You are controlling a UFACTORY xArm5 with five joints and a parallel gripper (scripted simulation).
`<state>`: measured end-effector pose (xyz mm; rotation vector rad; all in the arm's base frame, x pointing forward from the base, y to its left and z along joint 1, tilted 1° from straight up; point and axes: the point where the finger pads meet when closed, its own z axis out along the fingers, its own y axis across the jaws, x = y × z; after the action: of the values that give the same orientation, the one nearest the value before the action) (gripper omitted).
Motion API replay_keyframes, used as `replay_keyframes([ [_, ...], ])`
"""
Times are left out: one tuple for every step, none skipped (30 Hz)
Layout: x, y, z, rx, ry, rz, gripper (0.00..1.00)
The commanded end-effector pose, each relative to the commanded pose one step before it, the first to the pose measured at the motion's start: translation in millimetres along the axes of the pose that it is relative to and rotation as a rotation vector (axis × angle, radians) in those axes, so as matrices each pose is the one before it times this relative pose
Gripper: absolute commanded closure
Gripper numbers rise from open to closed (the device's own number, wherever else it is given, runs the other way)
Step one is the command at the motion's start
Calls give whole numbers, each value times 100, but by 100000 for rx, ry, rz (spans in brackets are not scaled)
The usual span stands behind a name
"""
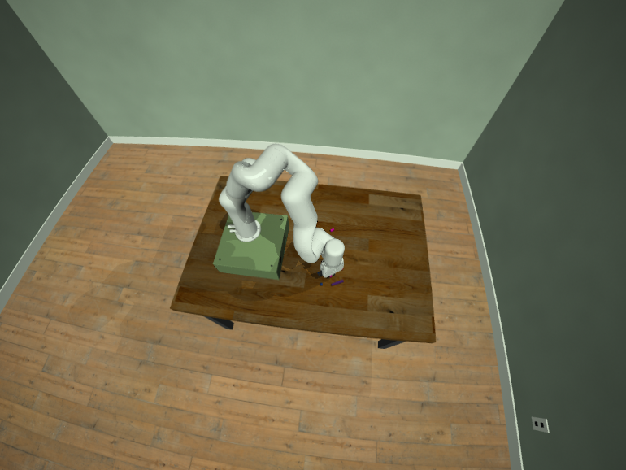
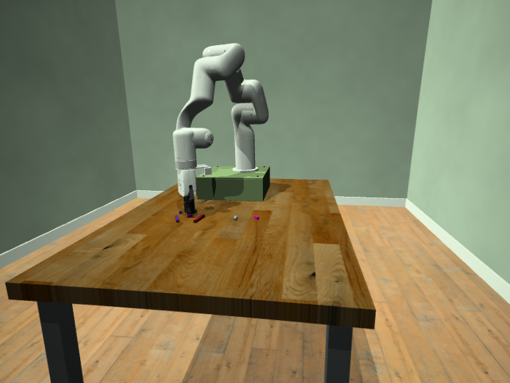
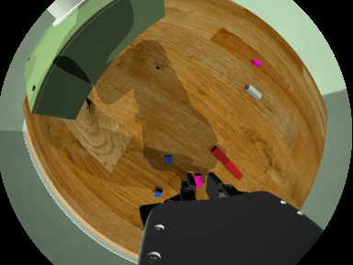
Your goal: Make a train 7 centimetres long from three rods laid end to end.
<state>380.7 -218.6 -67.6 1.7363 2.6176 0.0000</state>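
Observation:
My gripper [image 2: 189,211] [image 3: 199,182] is low over the table, fingers partly open on both sides of a magenta rod [image 2: 189,215] [image 3: 199,182]; in the wrist view a gap shows on the rod's right. A red rod [image 2: 199,218] [image 3: 227,163] lies beside the right finger. One blue rod [image 3: 168,159] lies up and left of the fingers, another [image 1: 320,284] [image 2: 180,212] [image 3: 158,193] further left. A purple rod [image 1: 336,282] [image 2: 177,218] is hidden in the wrist view. A grey rod [image 2: 235,218] [image 3: 254,92] and a second magenta rod [image 1: 332,229] [image 2: 255,217] [image 3: 256,63] lie further off. No rods touch.
The green base block [image 1: 252,253] [image 2: 230,188] [image 3: 152,14] carries the arm on the wooden table [image 1: 384,242] [image 2: 197,264]. The purple, red and blue rods lie around the gripper.

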Motion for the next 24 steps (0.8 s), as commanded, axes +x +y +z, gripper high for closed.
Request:
replay_keyframes([
  [-110, 86, -106, -206, -268, -3, 76],
  [0, 0, 0, 0, 0, 0, 76],
  [0, 0, 0, 0, 0, 0, 76],
  [0, 0, 0, 0, 0, 0, 76],
  [0, 0, 0, 0, 0, 0, 76],
  [0, 0, 0, 0, 0, 0, 76],
  [0, 0, 0, 0, 0, 0, 76],
  [0, 0, 0, 0, 0, 0, 76],
  [0, 0, 0, 0, 0, 0, 76],
  [0, 0, 0, 0, 0, 0, 76],
  [0, 0, 0, 0, 0, 0, 76],
  [0, 0, 1, 0, 0, 0, 76],
  [0, 0, 3, 0, 0, 0, 76],
  [0, 0, 8, 0, 0, 0, 76],
  [0, -1, 15, 0, 0, 0, 76],
  [0, -1, 23, 0, 0, 0, 76],
  [0, -1, 32, 0, 0, 0, 76],
  [0, -2, 41, 0, 0, 0, 76],
  [-1, -2, 50, 0, 0, 0, 76],
  [-1, -2, 59, 0, 0, 0, 76],
  [-1, -3, 67, 0, 0, 0, 76],
  [0, -3, 74, 0, 0, 0, 76],
  [0, 0, 0, 0, 0, 0, 76],
  [0, 0, 0, 0, 0, 0, 76],
])
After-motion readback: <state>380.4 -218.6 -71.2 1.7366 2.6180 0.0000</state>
